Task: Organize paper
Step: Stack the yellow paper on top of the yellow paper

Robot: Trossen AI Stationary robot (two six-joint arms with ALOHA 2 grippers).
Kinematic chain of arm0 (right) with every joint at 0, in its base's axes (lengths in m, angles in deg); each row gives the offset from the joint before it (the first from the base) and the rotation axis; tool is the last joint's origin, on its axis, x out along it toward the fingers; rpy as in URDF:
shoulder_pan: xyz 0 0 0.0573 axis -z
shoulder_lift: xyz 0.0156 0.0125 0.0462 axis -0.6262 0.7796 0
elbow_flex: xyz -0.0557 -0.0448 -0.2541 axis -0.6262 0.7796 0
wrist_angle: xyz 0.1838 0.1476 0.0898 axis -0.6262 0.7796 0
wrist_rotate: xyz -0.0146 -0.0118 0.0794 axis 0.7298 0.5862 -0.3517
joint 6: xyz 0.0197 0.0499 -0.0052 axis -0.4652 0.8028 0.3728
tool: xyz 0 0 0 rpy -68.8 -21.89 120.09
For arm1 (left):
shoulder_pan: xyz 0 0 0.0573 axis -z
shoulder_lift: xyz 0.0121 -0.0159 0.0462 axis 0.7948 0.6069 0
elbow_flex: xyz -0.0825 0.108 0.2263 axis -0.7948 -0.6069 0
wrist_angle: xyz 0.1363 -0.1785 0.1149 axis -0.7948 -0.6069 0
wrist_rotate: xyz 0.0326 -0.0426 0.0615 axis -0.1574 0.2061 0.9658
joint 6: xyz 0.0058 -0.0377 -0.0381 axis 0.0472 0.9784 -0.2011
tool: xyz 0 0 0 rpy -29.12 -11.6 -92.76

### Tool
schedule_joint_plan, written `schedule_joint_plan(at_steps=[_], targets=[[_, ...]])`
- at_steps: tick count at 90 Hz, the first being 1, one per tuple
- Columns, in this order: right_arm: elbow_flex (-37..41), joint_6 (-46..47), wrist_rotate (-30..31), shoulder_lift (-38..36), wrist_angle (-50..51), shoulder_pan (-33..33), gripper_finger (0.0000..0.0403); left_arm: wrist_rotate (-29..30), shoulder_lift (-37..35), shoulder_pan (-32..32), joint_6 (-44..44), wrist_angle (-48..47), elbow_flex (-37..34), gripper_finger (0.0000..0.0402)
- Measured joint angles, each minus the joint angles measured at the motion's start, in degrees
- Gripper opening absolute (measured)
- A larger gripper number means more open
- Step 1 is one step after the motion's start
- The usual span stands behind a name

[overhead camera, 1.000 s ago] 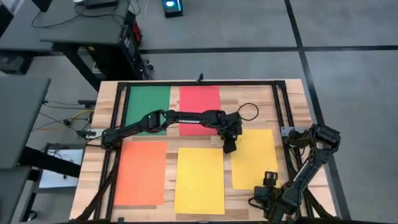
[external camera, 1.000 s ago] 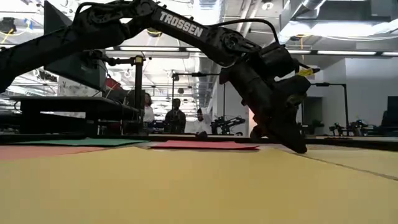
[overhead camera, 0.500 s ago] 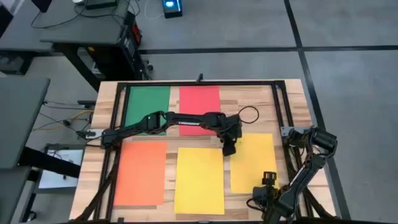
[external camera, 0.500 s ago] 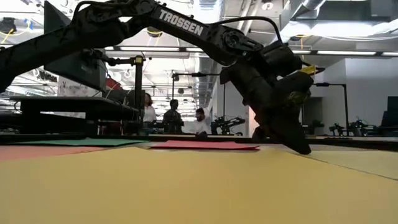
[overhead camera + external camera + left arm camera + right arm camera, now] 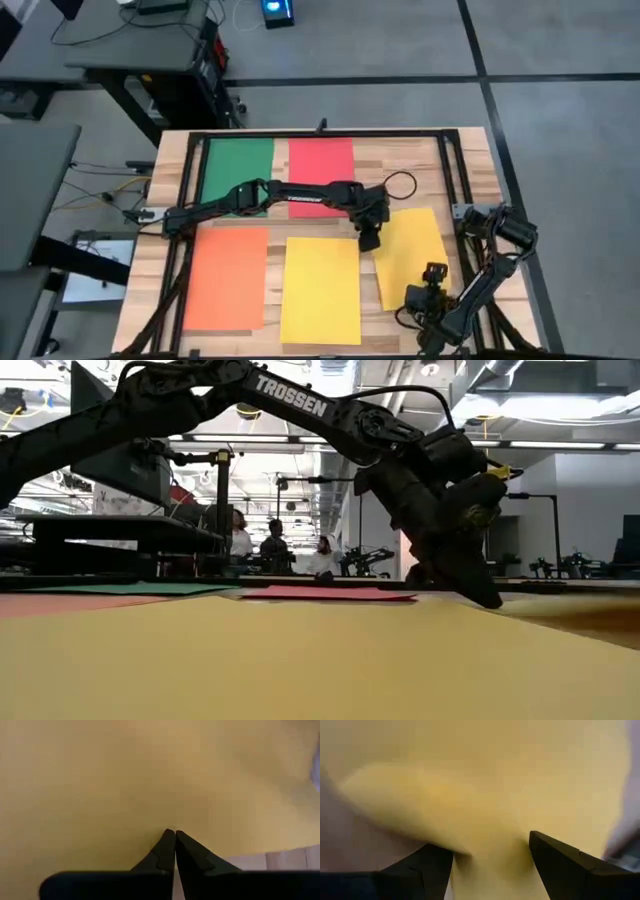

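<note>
On the table [image 5: 470, 150] | right yellow sheet [image 5: 415, 262] lies skewed | left gripper [image 5: 368, 240] pressed together at its corner | right gripper [image 5: 432, 276] spread over it | thin, limp, slippery: pinch an edge.

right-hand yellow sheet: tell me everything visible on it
The right yellow sheet is thin, plain, matte paper lying on the wooden table, skewed relative to the straight yellow sheet beside it. The left gripper, shut, presses on its far left corner. The right gripper, open, is at its near edge.
</note>
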Motion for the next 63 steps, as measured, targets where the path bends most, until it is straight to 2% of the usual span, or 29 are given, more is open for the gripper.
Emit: schedule_joint_plan(at_steps=[19,34,50,63], targets=[[-0.2,2.8,-0.4,0.0,0.8,0.5,0.0246,0.0,0.0,0.0,0.0,0.0,0.0,0.0000],[-2.6,2.6,-5.5,-0.1,0.1,0.0,0.0245,0.7,0.0,-0.2,-0.2,-0.1,0.0,0.0000],[-5.7,1.3,-9.2,-1.5,-6.5,-1.8,0.0242,1.3,0.0,-1.1,-0.4,-0.7,0.0,0.0000],[-5.7,6.1,-9.8,-3.9,-9.4,-3.8,0.0235,1.5,0.0,-1.4,-0.9,-1.2,0.0,0.0000]])
